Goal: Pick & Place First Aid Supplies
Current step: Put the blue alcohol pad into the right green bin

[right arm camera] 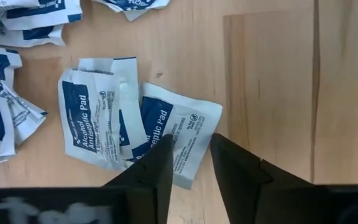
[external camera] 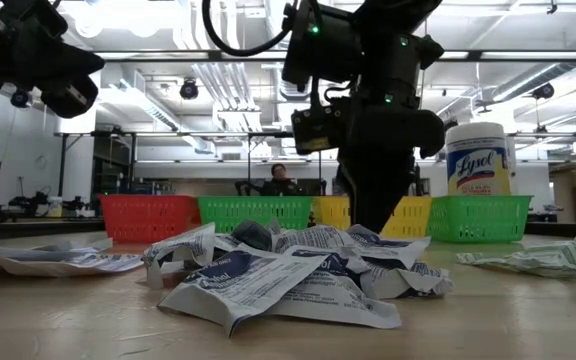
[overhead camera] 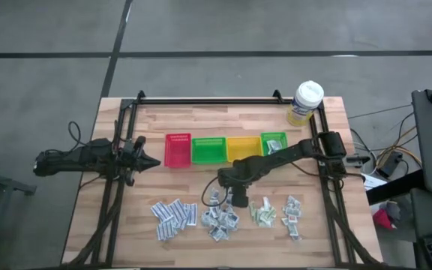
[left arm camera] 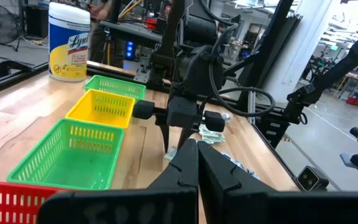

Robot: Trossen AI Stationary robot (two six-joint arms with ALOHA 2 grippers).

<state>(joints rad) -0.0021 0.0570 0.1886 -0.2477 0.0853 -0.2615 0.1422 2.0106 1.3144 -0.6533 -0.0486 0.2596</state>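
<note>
Three antiseptic pad sachets (right arm camera: pixel 135 127) lie under the right gripper (right arm camera: pixel 190 155), fingers apart.

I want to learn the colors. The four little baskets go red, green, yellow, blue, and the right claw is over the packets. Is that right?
Almost. The last basket is green, not blue, as the high view shows: red, green, yellow, green. The right gripper is indeed over the antiseptic pad packets.

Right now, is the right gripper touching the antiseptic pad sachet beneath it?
Cannot tell: in the right wrist view the right gripper straddles the sachet's corner, open; contact isn't plain.
</note>
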